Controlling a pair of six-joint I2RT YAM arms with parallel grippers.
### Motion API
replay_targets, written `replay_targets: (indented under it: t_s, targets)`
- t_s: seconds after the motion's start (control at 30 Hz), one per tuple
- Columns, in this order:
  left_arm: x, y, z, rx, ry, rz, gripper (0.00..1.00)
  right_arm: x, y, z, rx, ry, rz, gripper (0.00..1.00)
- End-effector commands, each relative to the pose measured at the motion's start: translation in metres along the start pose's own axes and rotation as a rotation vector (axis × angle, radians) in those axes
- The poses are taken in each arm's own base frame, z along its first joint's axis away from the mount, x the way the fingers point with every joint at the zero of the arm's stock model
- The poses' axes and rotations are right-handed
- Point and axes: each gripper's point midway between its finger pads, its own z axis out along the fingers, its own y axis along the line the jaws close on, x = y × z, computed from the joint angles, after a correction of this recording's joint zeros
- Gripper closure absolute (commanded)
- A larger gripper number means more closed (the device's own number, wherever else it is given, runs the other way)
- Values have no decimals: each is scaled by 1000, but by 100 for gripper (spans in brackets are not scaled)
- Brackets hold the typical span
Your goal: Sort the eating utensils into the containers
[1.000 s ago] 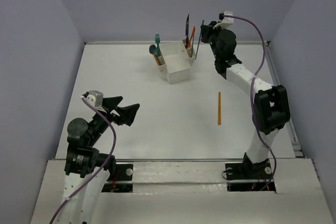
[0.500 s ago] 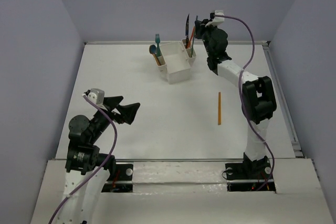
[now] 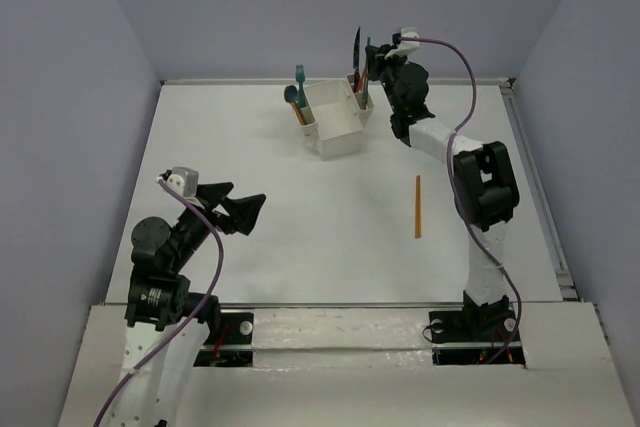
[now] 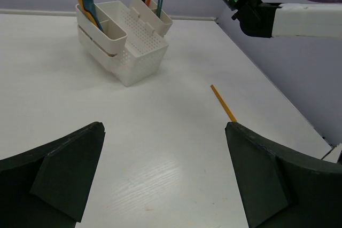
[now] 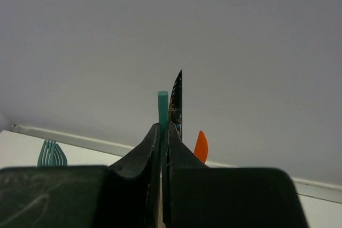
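Observation:
The white caddy point(image 3: 338, 132) point(image 4: 139, 62) stands at the back of the table. Its left slot holds a teal fork point(image 3: 300, 75) point(image 5: 52, 154) and a blue spoon point(image 3: 291, 94). A dark-handled knife point(image 3: 355, 47) point(image 5: 177, 100) and an orange knife point(image 3: 364, 67) point(image 5: 201, 147) stand blade up in the right slot. My right gripper point(image 3: 370, 60) point(image 5: 163, 132) hovers over that right slot, shut on an upright teal utensil handle point(image 5: 163, 105); its lower end is hidden. Over the near left of the table, my left gripper point(image 3: 238, 212) point(image 4: 164, 129) is open and holds nothing.
A thin orange stick point(image 3: 417, 206) point(image 4: 223, 103) lies flat on the table, right of centre, below the right arm. Purple walls close in the table on three sides. The caddy's large middle compartment shows nothing inside.
My right gripper has moved left with the teal utensil, from beside the caddy to over its right slot. The left arm has stayed put.

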Motion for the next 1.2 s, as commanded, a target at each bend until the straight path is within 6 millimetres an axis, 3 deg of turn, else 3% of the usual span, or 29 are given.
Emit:
replay_targets:
  t_s: [0.0,0.13,0.23,0.37,0.4,0.43,0.47,0.53,0.57,0.7,0.73,0.77,0.83,0.87,0.97,1.17]
  targets:
    - [-9,-3,4,25,-24,28,1,-4,0,-2,-14,-52,-16,96]
    - [-9,-1,4,19,-25,28,1,2,1,-7,-18,29,-18,67]
    - [-9,0,4,14,-25,28,1,-4,1,-10,-6,75,-23,34]
    - [-10,4,4,0,-32,29,1,-59,4,-25,12,69,-9,25]
    - [-11,4,4,0,-33,30,1,-58,3,-26,23,71,-4,25]
    - [-10,4,4,0,-32,28,1,-84,2,-46,47,104,8,26]
    - [-10,5,4,-1,-31,27,1,-84,1,-46,56,103,20,26]
    - [-7,6,5,-2,-19,21,1,-89,-2,-85,90,178,56,37]
    - [-7,4,6,8,-18,23,1,-74,-7,-122,126,249,113,45]
    - [-8,2,4,16,-27,25,1,-24,-26,-204,272,421,228,61]
    - [-8,1,4,21,-27,27,1,15,-37,-242,339,540,225,64]
    - [-9,-1,3,27,-32,29,1,10,-41,-258,384,524,266,72]
    - [-11,-3,1,35,-41,36,1,39,-51,-299,445,613,267,77]
    - [-12,-3,1,37,-46,37,1,33,-51,-307,455,606,283,77]
    - [-13,-4,0,39,-50,41,1,45,-66,-335,538,705,246,75]
    - [-13,-8,-3,53,-59,47,1,88,-64,-361,494,956,255,75]
